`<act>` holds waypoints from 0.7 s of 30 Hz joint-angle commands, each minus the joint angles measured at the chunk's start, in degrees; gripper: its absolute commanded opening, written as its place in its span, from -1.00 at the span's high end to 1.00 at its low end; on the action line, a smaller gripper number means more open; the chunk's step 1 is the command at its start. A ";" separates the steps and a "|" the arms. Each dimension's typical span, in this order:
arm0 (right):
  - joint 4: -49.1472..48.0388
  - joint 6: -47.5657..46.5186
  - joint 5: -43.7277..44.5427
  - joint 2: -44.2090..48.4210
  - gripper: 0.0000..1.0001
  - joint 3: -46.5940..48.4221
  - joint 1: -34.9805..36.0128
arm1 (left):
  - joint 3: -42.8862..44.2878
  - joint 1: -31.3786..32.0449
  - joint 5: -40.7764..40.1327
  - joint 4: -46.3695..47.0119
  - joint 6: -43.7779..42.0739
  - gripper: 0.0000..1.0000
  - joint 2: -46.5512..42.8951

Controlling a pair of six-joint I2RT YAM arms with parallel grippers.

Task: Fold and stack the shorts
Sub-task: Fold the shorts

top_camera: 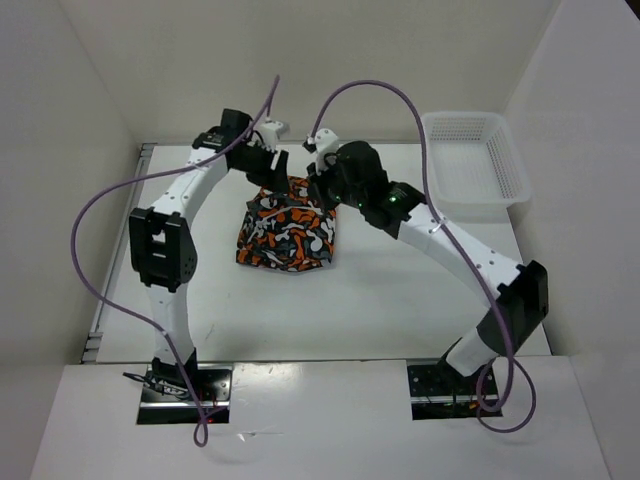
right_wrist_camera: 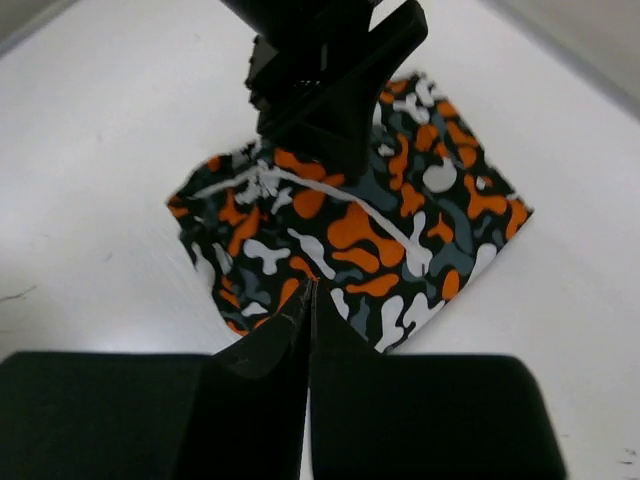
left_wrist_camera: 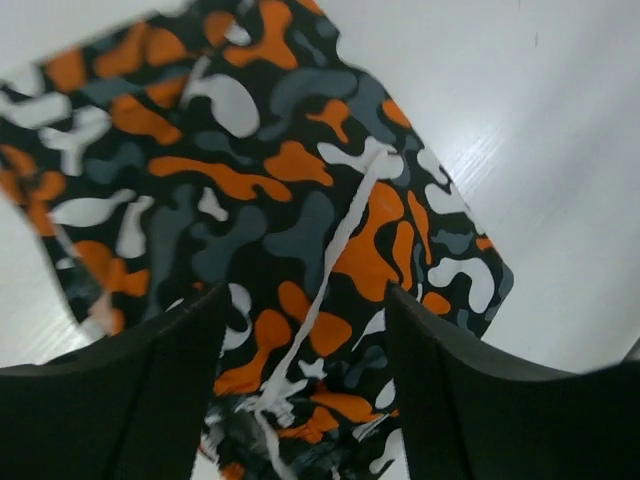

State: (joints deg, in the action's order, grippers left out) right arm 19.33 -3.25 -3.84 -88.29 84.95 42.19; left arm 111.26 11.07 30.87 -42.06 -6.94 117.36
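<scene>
The shorts (top_camera: 290, 230), in orange, white, black and grey camouflage print, lie folded into a rough square at the middle of the table. My left gripper (top_camera: 272, 165) hovers over their far edge. In the left wrist view its jaws stand wide apart (left_wrist_camera: 305, 385), and the shorts (left_wrist_camera: 290, 200) with a white drawstring (left_wrist_camera: 345, 230) lie below and between them. My right gripper (top_camera: 318, 188) is at the far right corner of the cloth. Its jaws (right_wrist_camera: 310, 292) are pressed together with nothing between them, high above the shorts (right_wrist_camera: 370, 230).
A white lattice basket (top_camera: 475, 155) sits at the back right of the table. The left gripper's black body (right_wrist_camera: 330, 80) stands over the cloth's far side in the right wrist view. White walls enclose the table on the left, right and back.
</scene>
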 commanded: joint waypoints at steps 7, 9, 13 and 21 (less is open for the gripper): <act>-1.13 4.38 -8.56 -17.08 0.99 -7.24 -1.59 | -4.48 1.23 -4.32 -1.09 0.26 -0.24 9.72; -1.66 4.91 -9.87 -19.19 0.99 -9.96 -1.59 | -4.57 1.23 -7.38 -0.21 0.26 -0.24 11.65; -2.19 6.23 -9.53 -21.04 0.99 -14.89 -1.59 | -3.25 1.23 -11.62 2.24 0.79 -0.29 15.79; -2.72 6.76 -8.37 -21.04 0.99 -17.63 -1.59 | -3.25 0.71 -13.30 6.12 1.31 -0.65 13.35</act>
State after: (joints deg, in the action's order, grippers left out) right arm 17.61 3.16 -12.29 -109.54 68.29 40.23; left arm 107.50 12.58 20.84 -38.50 -5.63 131.07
